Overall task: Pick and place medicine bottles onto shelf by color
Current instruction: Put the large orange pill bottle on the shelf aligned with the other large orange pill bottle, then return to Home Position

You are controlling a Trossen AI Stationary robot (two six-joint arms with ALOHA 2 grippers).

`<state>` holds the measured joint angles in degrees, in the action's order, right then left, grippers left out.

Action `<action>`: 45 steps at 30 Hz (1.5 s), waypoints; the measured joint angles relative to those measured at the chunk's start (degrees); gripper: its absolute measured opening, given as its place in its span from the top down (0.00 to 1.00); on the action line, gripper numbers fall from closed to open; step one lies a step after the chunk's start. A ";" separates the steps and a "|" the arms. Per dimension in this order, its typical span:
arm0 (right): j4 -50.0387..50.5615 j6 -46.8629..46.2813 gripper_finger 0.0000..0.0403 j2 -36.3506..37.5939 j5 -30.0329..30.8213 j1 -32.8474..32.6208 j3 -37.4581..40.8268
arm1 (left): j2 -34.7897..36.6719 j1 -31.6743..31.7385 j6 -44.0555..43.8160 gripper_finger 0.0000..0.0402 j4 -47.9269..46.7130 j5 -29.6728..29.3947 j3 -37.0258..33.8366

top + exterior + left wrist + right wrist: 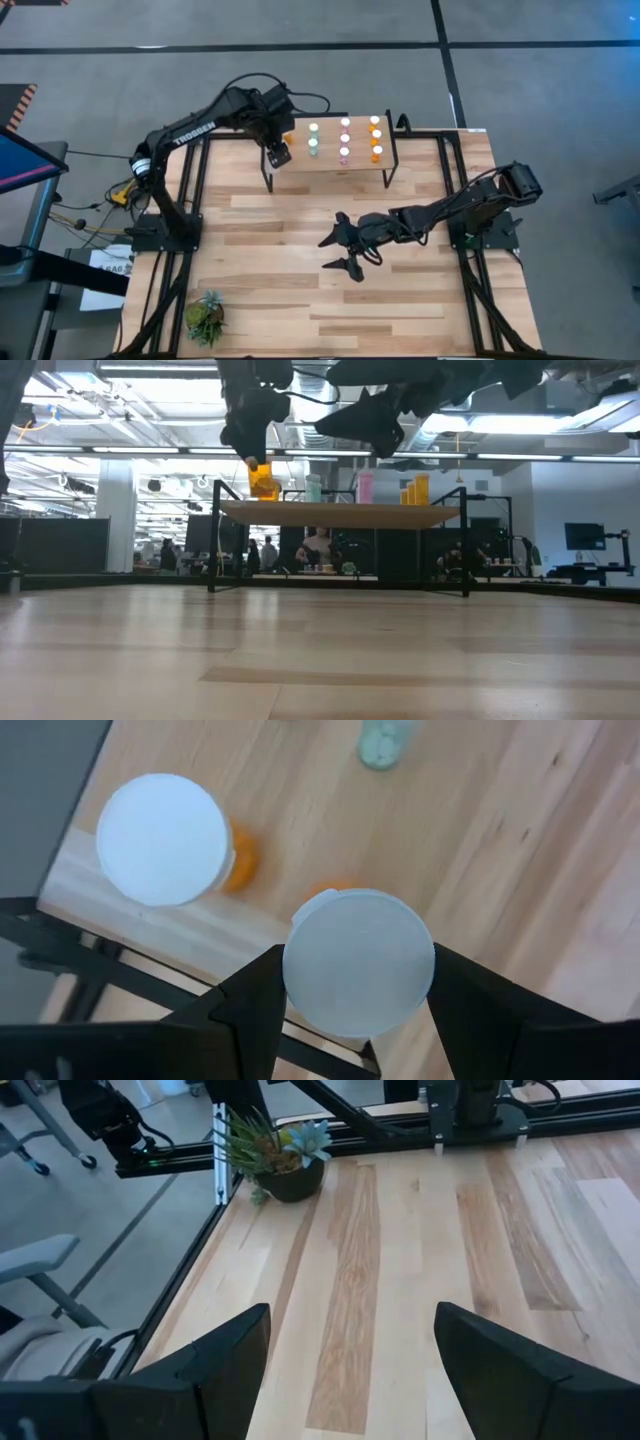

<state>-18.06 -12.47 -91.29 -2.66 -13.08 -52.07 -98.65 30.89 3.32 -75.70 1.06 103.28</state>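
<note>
Bare bench [320,660] lies nearest. Left pincer [277,155] grips a wide orange bottle [264,481] over the shelf [330,165] end, another orange bottle [165,840] just beside. Right pincer [340,250] hangs wide open, empty.

Right tool [350,1370]: two dark fingers [215,1370] spread wide apart, nothing between them, bare light-wood desk [400,1260] beneath. Small potted plant [275,1155] with green spiky leaves stands near the desk's edge, beside the black frame rail [330,1142]. A grey floor lies beyond the edge.
</note>
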 joint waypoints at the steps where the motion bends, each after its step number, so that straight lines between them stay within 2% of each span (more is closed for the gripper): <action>1: -0.01 -0.02 0.24 0.00 0.00 0.06 0.00 | 0.00 0.32 -0.20 0.50 -0.04 0.74 0.00; 21: 0.49 -0.74 0.24 0.00 -0.02 -0.02 -0.04 | -3.15 1.05 0.09 0.50 1.58 1.81 -0.24; 33: 0.41 -0.72 0.24 0.00 -0.02 -0.02 -0.04 | -3.48 1.05 0.38 0.35 1.48 1.23 -0.45; 38: 0.43 -0.70 0.24 0.00 -0.02 -0.02 -0.04 | -3.45 0.65 0.54 0.33 0.42 0.76 2.25; 45: 0.45 -0.67 0.24 0.00 0.01 -0.02 -0.04 | -3.31 -0.47 -0.10 0.33 -5.42 -2.91 9.13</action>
<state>-17.61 -13.14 -91.29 -2.65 -13.10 -52.12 -101.96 30.42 3.22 -81.13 -1.85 112.41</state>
